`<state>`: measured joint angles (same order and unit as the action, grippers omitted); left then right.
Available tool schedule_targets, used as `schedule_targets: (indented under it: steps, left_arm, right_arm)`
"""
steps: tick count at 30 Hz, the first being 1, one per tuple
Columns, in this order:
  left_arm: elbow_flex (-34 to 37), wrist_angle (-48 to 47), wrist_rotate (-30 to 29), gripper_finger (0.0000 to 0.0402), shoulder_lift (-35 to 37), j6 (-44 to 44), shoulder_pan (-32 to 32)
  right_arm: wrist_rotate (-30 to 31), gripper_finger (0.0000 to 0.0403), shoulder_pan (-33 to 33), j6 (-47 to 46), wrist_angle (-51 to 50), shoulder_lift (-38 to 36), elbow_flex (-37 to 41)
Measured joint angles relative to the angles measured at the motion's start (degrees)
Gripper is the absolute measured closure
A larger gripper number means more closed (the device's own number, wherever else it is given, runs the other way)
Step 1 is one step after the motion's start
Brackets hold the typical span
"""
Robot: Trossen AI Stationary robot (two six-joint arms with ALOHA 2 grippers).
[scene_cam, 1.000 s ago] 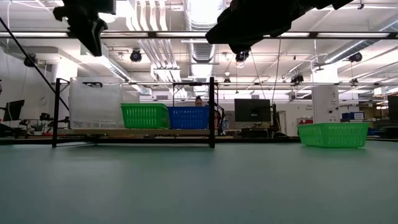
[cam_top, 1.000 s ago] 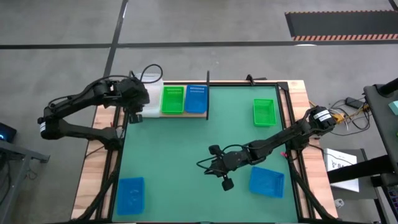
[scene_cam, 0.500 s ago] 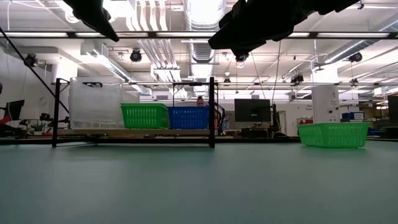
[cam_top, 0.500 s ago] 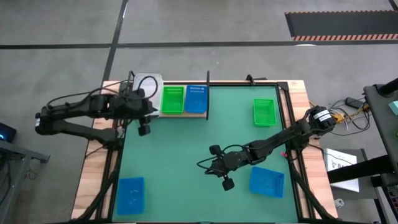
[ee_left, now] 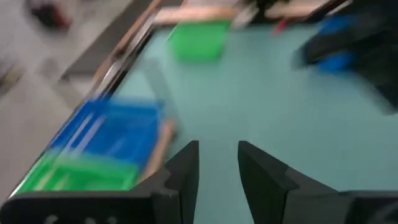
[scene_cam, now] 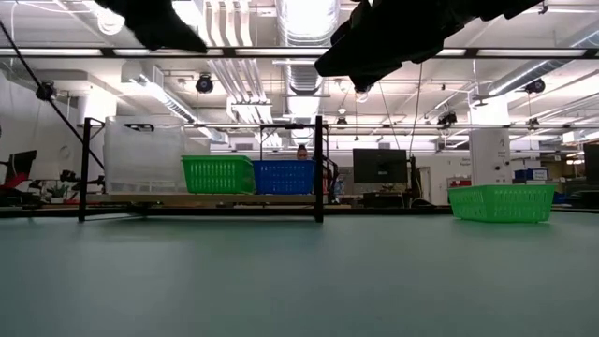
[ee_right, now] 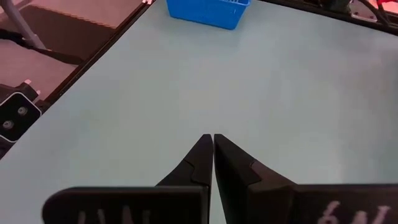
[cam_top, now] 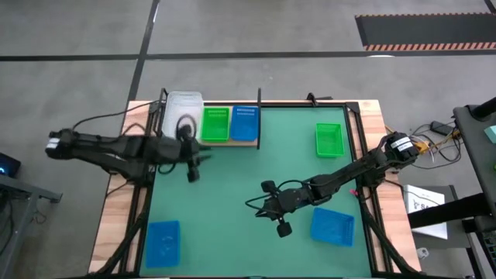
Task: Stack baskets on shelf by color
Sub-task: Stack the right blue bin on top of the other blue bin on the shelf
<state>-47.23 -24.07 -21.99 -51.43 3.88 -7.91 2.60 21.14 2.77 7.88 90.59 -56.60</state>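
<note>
Three baskets on shelf (cam_top: 249, 142): clear stack (cam_top: 183, 103), green basket (cam_top: 215, 123), blue basket (cam_top: 245, 122), all empty | left hand (cam_top: 193, 172) spread, holding nothing, beside shelf | right hand (cam_top: 282, 225) pressed together mid-surface | green mat (cam_top: 232, 201): loose green basket (cam_top: 328, 139), two blue bins (cam_top: 332, 225) (cam_top: 163, 241)

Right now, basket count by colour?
Clear: 1, on the shelf, basket
Green: 2, shelf, mat
Blue: 3, shelf, mat and
Total: 6 distinct baskets visible; stacked ones underneath can't be ruled out.
</note>
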Motion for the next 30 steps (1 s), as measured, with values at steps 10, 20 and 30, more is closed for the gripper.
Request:
schedule_targets:
  steps: [10,20,30]
  left_arm:
    - [5.87,20.09,-5.57,0.0306,-3.41,-4.35,-12.91]
    - [11.29,37.27,-4.81,0.0306,-8.16,-4.72,-19.50]
    - [11.25,38.93,-4.71,0.0306,-10.45,-6.19,-21.74]
  right_arm:
    - [0.43,0.0394,-0.03,0.21,0.15,0.00,0.02]
    - [20.53,0.0394,-1.91,-28.95,-41.03,-4.76,-6.38]
    - [8.31,0.0387,-7.67,-40.87,-67.73,-10.03,-5.89]
